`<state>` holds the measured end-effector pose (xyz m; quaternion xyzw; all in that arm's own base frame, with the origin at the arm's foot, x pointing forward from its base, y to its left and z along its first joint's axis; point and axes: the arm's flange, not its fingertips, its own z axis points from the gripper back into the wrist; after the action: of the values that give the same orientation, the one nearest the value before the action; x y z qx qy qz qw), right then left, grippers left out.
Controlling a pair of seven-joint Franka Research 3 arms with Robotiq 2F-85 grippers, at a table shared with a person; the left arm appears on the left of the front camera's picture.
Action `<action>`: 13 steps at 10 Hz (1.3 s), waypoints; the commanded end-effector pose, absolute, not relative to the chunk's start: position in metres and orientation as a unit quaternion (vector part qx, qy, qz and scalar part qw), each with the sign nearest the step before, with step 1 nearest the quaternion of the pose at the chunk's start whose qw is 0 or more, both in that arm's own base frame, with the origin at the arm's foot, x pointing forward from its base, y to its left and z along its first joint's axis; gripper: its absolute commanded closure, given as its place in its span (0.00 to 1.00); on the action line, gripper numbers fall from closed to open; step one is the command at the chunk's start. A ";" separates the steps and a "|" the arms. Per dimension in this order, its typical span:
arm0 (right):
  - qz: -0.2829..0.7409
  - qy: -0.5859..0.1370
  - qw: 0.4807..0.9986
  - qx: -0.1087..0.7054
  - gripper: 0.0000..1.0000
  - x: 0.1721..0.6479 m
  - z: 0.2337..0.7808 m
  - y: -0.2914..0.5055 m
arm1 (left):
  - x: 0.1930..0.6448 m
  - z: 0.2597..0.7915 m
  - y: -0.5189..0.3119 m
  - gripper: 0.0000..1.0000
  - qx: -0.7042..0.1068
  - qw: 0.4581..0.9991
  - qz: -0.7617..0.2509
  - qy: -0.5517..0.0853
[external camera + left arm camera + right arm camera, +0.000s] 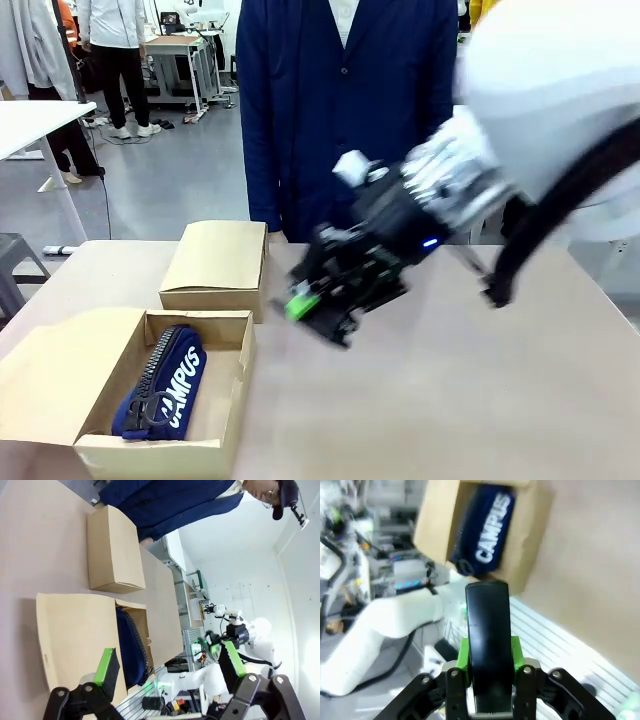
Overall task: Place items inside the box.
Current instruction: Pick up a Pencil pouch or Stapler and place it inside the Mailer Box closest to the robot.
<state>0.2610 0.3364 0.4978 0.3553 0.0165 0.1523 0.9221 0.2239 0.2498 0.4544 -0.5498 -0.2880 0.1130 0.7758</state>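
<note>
at the left, the open box sits on the surface with the navy pouch inside. the left wrist view shows the left gripper, its fingers spread wide around nothing. right of the box, the right gripper hangs above the surface. the front view blurs it, but its wrist view shows a black stapler pinched between the green pads.

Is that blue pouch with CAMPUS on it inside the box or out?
Inside. The navy pouch lies in the open box, cardboard walls around it, flap folded out.
</note>
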 end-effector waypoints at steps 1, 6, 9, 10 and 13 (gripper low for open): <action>0.215 0.037 0.935 0.279 0.64 0.281 0.481 0.368 | 0.224 0.456 0.250 0.00 -0.555 0.770 0.106 -0.298; 0.165 0.020 0.950 0.262 0.64 0.257 0.462 0.429 | 0.224 0.456 0.250 0.00 -0.555 0.770 0.106 -0.298; 0.104 -0.011 0.968 0.229 0.64 0.252 0.439 0.484 | 0.224 0.456 0.250 0.00 -0.555 0.770 0.106 -0.298; 0.099 -0.011 0.966 0.238 0.64 0.252 0.429 0.491 | 0.224 0.456 0.250 0.00 -0.555 0.770 0.106 -0.298; 0.074 -0.096 0.969 0.214 0.64 0.253 0.413 0.507 | 0.224 0.456 0.250 0.00 -0.555 0.770 0.106 -0.298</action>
<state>0.2548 0.4808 0.4146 0.2212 -0.0630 0.0874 0.9693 0.2238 0.2499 0.4546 -0.5497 -0.2883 0.1130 0.7759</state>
